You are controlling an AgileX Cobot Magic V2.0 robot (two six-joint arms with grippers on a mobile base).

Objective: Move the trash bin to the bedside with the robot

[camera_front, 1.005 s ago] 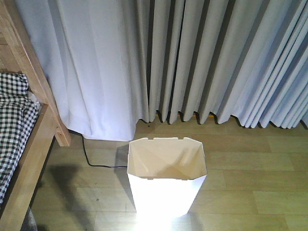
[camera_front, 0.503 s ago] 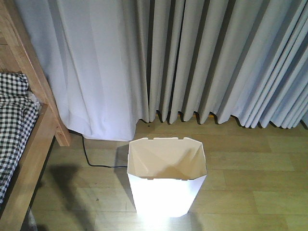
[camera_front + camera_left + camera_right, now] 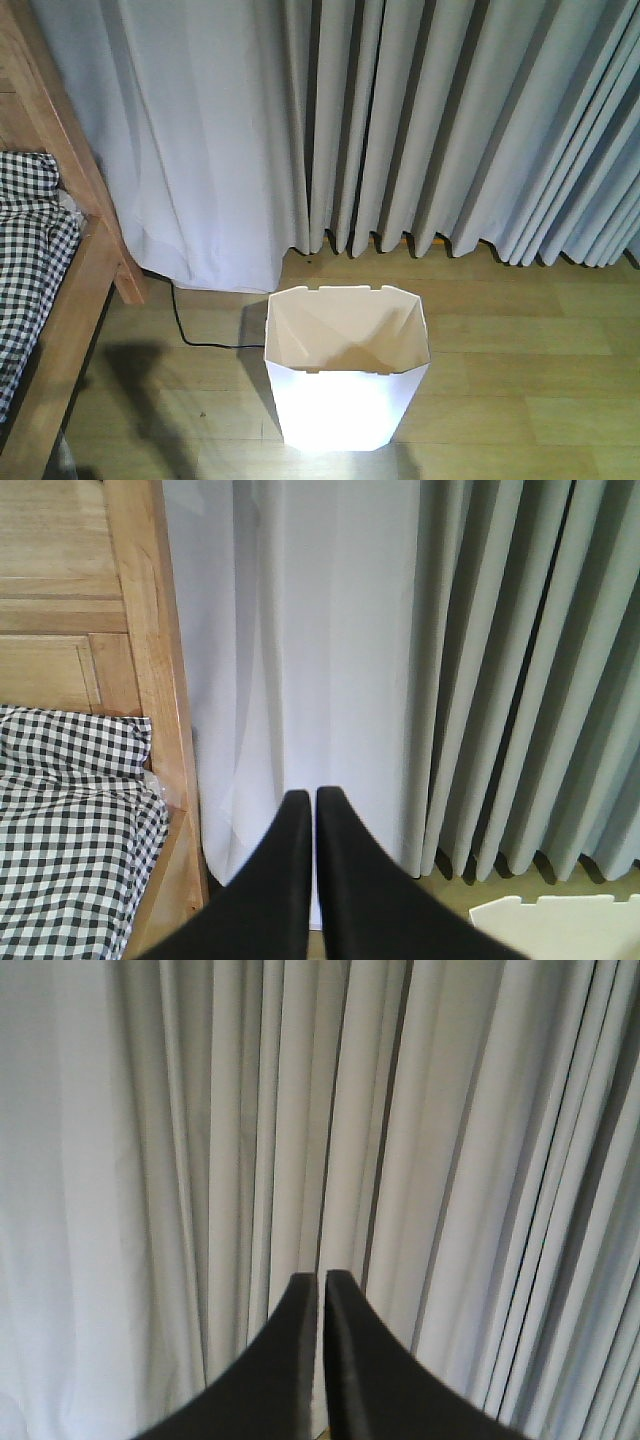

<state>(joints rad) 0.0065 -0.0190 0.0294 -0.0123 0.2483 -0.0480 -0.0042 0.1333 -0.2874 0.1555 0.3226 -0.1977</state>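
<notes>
The white faceted trash bin (image 3: 345,370) stands upright on the wooden floor at the bottom middle of the front view, open top showing its cream inside. Its rim also shows at the lower right of the left wrist view (image 3: 560,925). The bed with light-brown wooden frame (image 3: 75,290) and black-and-white checkered bedding (image 3: 30,260) is at the left; it also shows in the left wrist view (image 3: 150,680). My left gripper (image 3: 313,798) is shut and empty, pointing at the curtain beside the bedpost. My right gripper (image 3: 321,1280) is shut and empty, facing the curtain.
Pale grey curtains (image 3: 400,130) hang to the floor across the back. A black cable (image 3: 190,325) runs along the floor from under the curtain between the bed and the bin. Wooden floor (image 3: 520,360) extends to the right of the bin.
</notes>
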